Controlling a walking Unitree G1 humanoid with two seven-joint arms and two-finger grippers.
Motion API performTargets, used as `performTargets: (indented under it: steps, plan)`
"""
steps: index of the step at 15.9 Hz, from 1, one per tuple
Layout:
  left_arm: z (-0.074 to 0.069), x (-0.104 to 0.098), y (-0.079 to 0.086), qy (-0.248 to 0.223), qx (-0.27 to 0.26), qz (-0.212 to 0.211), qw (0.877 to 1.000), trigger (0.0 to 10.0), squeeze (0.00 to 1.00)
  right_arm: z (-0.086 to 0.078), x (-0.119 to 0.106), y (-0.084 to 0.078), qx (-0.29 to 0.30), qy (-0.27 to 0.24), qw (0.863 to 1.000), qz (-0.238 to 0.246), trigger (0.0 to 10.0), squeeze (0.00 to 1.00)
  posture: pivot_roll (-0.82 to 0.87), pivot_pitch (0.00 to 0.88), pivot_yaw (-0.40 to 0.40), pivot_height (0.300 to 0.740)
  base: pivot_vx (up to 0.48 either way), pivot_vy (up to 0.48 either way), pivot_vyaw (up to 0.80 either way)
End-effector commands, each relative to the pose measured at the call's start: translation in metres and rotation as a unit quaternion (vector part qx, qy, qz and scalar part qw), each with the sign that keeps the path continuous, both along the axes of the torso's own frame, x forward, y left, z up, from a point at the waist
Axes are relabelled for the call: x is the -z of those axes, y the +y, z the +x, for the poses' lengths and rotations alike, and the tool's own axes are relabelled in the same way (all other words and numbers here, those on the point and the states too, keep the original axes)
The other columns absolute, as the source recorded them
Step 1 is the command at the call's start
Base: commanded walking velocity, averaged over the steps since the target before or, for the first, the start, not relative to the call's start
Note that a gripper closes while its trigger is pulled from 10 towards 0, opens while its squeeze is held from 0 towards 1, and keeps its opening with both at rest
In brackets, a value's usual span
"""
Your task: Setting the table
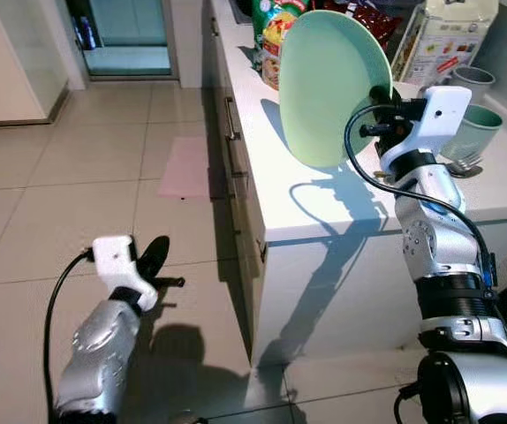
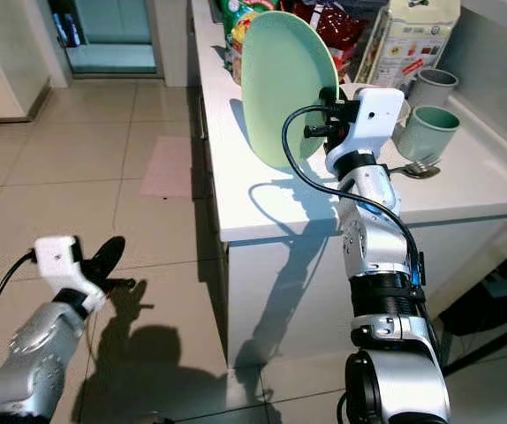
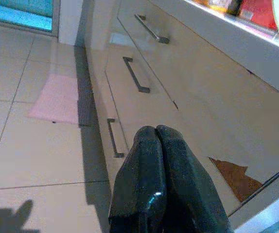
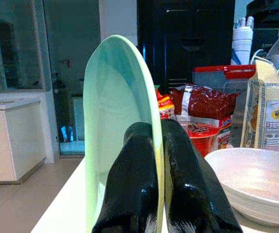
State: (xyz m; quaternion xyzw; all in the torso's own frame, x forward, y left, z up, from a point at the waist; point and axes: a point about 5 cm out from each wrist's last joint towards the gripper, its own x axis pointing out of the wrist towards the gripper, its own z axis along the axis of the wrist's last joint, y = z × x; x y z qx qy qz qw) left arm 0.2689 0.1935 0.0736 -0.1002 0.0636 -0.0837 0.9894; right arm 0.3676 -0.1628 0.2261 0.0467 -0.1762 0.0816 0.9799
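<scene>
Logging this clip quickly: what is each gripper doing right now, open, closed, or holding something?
Left gripper: shut, holding nothing, low beside the cabinet drawers.
Right gripper: shut on the green plate, gripped by its rim and held on edge above the counter.

A pale green plate (image 1: 329,84) is standing on edge, lifted above the white worktop (image 1: 315,199) near its front edge, its rim pinched by the right hand (image 4: 158,160).
</scene>
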Motion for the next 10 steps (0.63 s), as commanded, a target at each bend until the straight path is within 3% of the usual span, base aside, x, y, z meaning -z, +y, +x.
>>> performTargets:
  steps: [1, 6, 10]
  plan:
    - [0.002, -0.002, -0.006, 0.001, 0.009, 0.014, 1.0, 10.0, 0.0, 0.001, -0.021, 0.003, -0.004, -0.034, 0.999, 0.008, 0.0, 0.0, 0.12, 0.0, -0.04, 0.74, 0.0, 0.0, 0.0]
    - [0.012, -0.011, -0.016, -0.011, 0.024, 0.015, 1.0, 10.0, 0.0, 0.003, -0.02, 0.01, -0.009, -0.029, 0.999, 0.011, 0.0, 0.0, 0.11, 0.0, -0.021, 0.74, 0.0, 0.0, 0.0]
    - [0.011, -0.017, -0.022, -0.026, 0.029, 0.01, 0.999, 10.0, 0.0, 0.003, -0.02, 0.008, -0.005, -0.024, 1.0, 0.009, 0.0, 0.0, 0.1, 0.0, -0.018, 0.74, 0.0, 0.0, 0.0]
